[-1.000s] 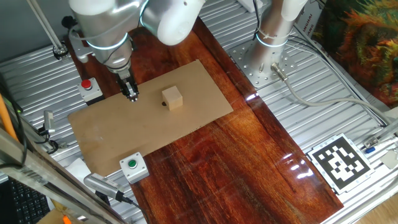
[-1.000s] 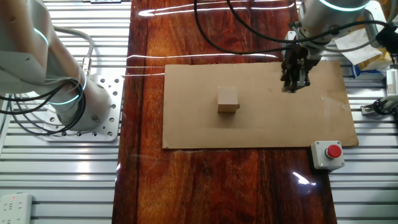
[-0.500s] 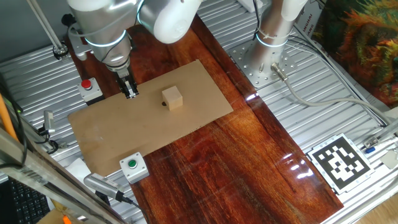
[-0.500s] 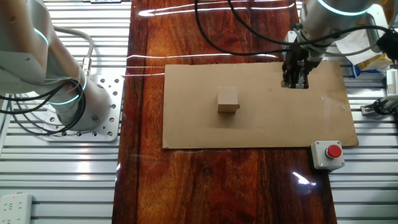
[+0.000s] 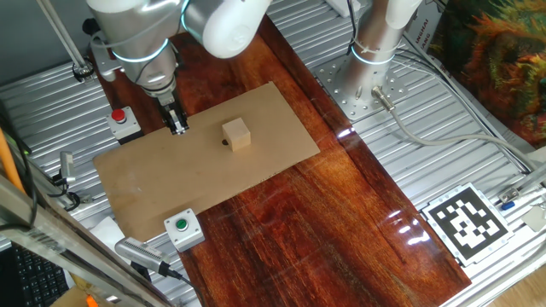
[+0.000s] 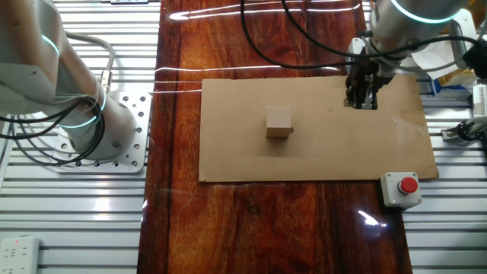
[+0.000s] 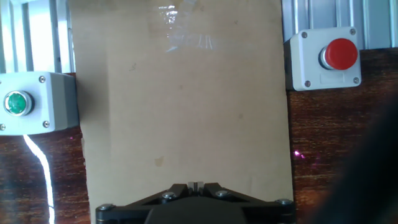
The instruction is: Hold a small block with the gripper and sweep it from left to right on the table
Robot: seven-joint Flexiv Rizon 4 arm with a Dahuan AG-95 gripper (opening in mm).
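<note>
The small light tan wooden cube [image 5: 237,133] sat free on the flat tan board [image 5: 145,183], well apart from the narrow black two-finger gripper [image 5: 177,128]. It lay toward the board's middle, out of the hand view. The fingers looked closed and empty.

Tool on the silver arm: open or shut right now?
Shut: in the hand view the narrow black tool shows fingertips meeting, nothing held between.

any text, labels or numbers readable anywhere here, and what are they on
No readable words or numbers in any view.
Black-and-white square marker on the metal surround: a coded pattern, no letters.
Red button box and green button box: no lettering visible.
Small block: plain faces.
</note>
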